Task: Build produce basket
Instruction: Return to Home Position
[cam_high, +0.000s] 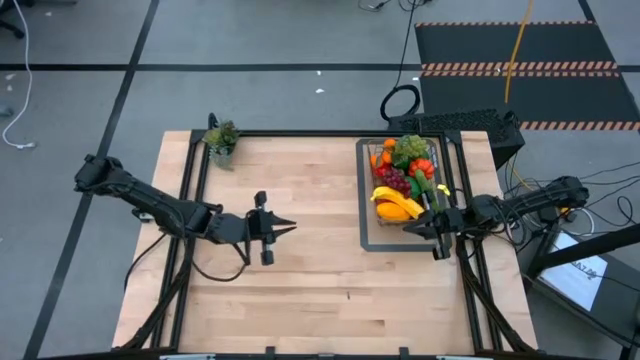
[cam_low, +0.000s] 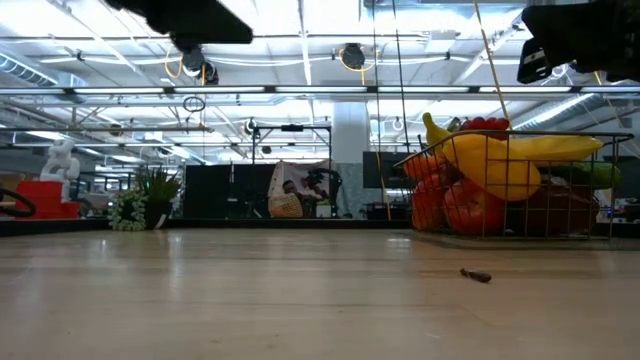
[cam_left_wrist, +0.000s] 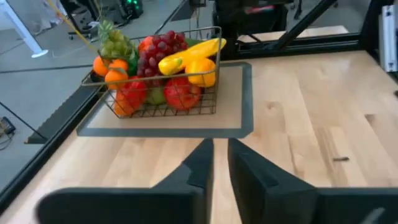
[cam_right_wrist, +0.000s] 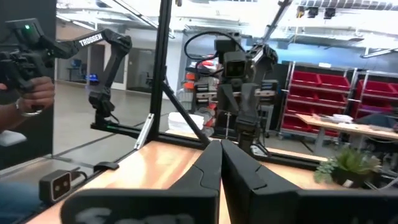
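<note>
**Ana:** Produce (cam_high: 400, 180) looks fully packed. The banana (cam_left_wrist: 189, 55), grapes (cam_left_wrist: 158, 53) and the rest are heaped in the basket (cam_left_wrist: 165, 112), which sits on the tray (cam_left_wrist: 236, 93) at the table's 2 o'clock. Which step is this?

**Ben:** The wrap-up, I judge; I see no fruit outside the basket. The left gripper (cam_high: 285, 227) hovers just off table centre toward 9 o'clock, its fingers slightly apart with nothing between them. The right gripper (cam_high: 415, 228) hangs at the basket's 5 o'clock corner, pinched to a point and equally empty.

**Ana:** And next?

**Ben:** Probably both arms draw back to rest. The right one needs to clear the wire rim without snagging it. The potted plant (cam_high: 221, 140) at 10 o'clock isn't produce, so leave it.
</note>
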